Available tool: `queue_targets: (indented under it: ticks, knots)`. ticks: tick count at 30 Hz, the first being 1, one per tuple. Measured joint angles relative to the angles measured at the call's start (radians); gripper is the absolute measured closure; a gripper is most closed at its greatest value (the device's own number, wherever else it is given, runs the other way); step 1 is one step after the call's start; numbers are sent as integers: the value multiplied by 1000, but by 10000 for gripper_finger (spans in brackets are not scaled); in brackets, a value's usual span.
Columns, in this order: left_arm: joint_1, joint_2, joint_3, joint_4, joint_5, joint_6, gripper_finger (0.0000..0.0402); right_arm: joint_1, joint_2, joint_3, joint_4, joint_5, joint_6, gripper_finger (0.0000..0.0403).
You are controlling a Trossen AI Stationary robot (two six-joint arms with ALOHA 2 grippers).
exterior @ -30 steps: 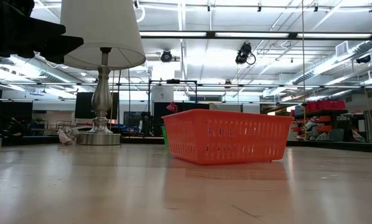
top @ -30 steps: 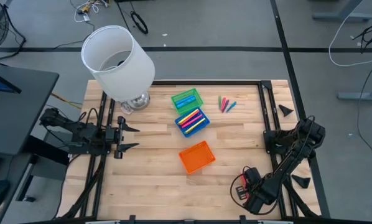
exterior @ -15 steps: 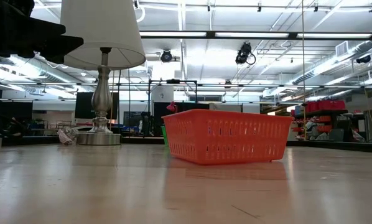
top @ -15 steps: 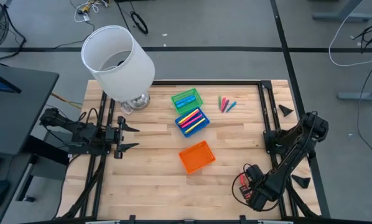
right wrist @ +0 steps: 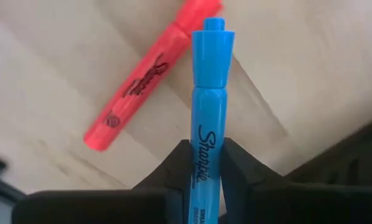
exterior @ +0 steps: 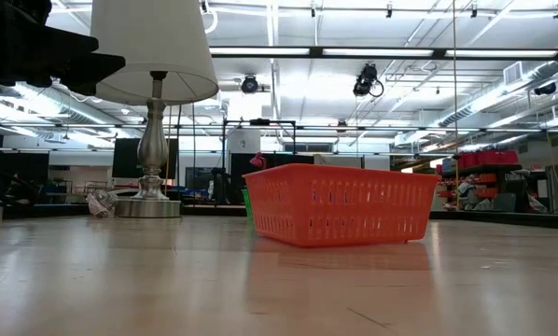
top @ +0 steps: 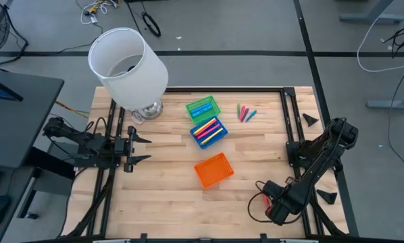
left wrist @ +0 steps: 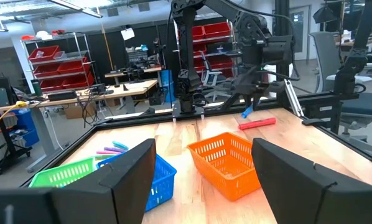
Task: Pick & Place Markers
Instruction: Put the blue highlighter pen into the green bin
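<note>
Table (top: 168, 182): wooden top carrying three trays, a lamp (top: 128, 64) at its far left corner, and both arms.
Left gripper (top: 140, 148): waits at the left edge, jaws spread wide and empty; the trays lie out ahead of its fingertips, as the left wrist view shows.
Right gripper (right wrist: 206, 163): low over the near right corner of the table, jaws drawn narrow and clamped on a blue marker (right wrist: 209, 112).
Held marker: its long axis runs straight out from between the right jaws, cap end forward, clear of the wood.
Red marker (right wrist: 152, 74): lies flat on the table just beyond the right jaws, slanted across the blue one's line and just beside its cap end; far nearer the right arm than the left.
Key relation: the trays sit ahead of the right jaws, toward the table's middle, so I judge the carry goes that way.
Orange tray (top: 213, 169): nearest the right jaws; looks empty.
Blue tray (top: 209, 131): behind it, holding several mixed-colour markers.
Green tray (top: 202, 108): farthest, holding blue markers.
Loose markers (top: 245, 113): a small cluster on the wood beside the green tray.
</note>
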Motion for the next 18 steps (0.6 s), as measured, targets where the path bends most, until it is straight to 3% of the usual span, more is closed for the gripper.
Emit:
queue_targets:
  ticks: [6, 18]
  knots:
    - [0, 0, 0, 0, 0, 0, 129, 0, 0, 0, 9, 0, -279, 347]
    - [0, 0, 0, 0, 0, 0, 129, -36, -2, 0, 8, 60, -473, 347]
